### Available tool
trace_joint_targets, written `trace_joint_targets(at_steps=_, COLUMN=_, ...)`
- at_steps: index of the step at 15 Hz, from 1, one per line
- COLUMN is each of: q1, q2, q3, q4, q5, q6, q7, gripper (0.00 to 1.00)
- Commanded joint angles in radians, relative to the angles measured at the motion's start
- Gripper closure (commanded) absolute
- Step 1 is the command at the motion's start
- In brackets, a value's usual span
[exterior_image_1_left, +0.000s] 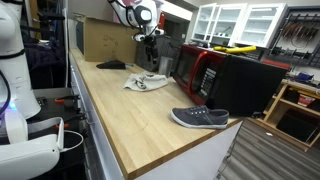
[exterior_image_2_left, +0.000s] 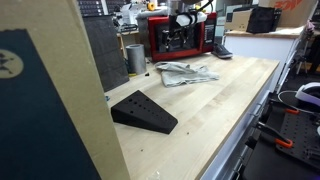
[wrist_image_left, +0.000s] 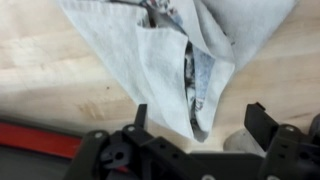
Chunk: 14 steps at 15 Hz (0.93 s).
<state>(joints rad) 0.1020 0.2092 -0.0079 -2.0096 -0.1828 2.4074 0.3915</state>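
Grey crumpled cloth (wrist_image_left: 130, 50) lying on wooden bench (wrist_image_left: 40, 70), near red microwave (exterior_image_1_left: 207, 72). Hand (wrist_image_left: 198, 112) hovering well above cloth, fingers spread wide, gripping nothing. Step likely being positioning over cloth; grasping calling for descending onto raised fold, fingers straddling it.

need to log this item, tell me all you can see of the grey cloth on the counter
The grey cloth is a crumpled, light, denim-like fabric with stitched seams and a slit showing bluer folds inside. It lies bunched on the wooden counter, near the red appliance. The open gripper hangs high over one end.
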Motion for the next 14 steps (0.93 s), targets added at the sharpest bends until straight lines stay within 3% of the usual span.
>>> trace_joint_targets(at_steps=1, q1=-0.005, q2=-0.038, q3=0.009, q4=0.032, q5=0.050, q6=-0.273, q7=-0.031, gripper=0.00)
trace_joint_targets(at_steps=5, q1=-0.009, q2=-0.032, q3=0.010, q4=0.049, q5=0.044, q6=-0.475, q7=-0.016, gripper=0.00)
trace_joint_targets(at_steps=7, q1=-0.013, q2=-0.032, q3=0.014, q4=0.032, q5=0.063, q6=-0.503, q7=-0.031, gripper=0.00)
trace_joint_targets(at_steps=14, q1=-0.001, q2=0.024, q3=0.034, q4=0.008, q5=0.090, q6=-0.451, q7=-0.034, gripper=0.00)
